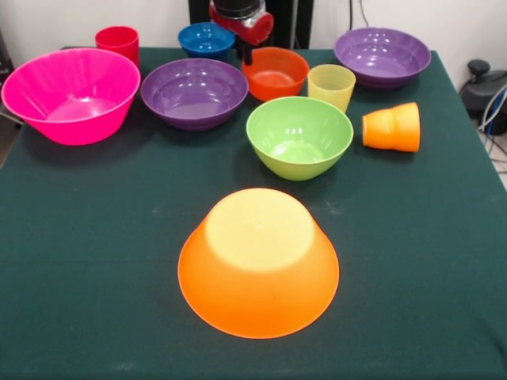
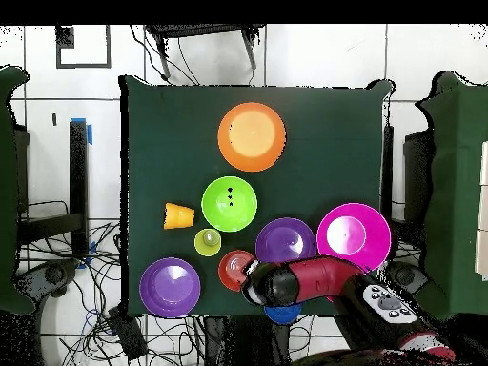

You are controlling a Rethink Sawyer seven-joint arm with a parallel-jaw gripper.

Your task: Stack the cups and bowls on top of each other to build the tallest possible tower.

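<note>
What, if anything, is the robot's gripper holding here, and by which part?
It cannot be told. The gripper hangs at the far rim of the small orange-red bowl, but whether its tips have hold of the rim doesn't show.

Arm [image 2: 305, 278] hides part of blue bowl [image 2: 282, 314] from overhead; hand [image 1: 246, 54] state unclear.

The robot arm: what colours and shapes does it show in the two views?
In the overhead view, the arm is a thick rounded red tube with black joint sections and a grey panel bearing dark buttons. In the front view, a glossy red rounded housing sits over a slim black tool. No cables or markings are visible on the arm.
</note>
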